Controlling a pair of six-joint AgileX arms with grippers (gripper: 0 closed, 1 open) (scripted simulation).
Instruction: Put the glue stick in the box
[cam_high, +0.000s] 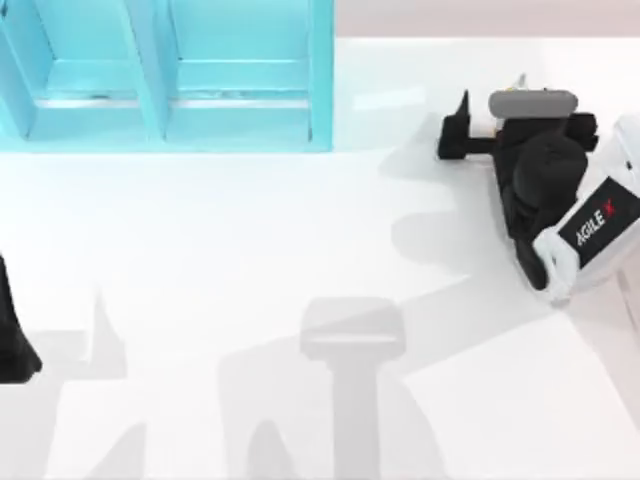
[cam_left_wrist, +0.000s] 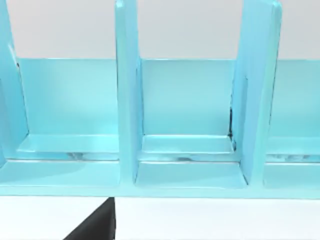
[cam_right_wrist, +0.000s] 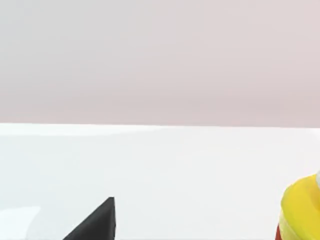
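Note:
The glue stick shows in the right wrist view as a yellow body with a red band, close beside my right gripper. From above, its white nozzle tip pokes out from under the right arm at the far right of the table. My right gripper hovers over it, open, with one black finger spread to the left. The box is light blue with several compartments and stands at the far left. My left gripper rests at the table's left edge, open, facing the box.
The white tabletop stretches between the box and the right arm, crossed by arm shadows. The box's upright dividers separate its compartments. The table's far edge runs just behind the glue stick.

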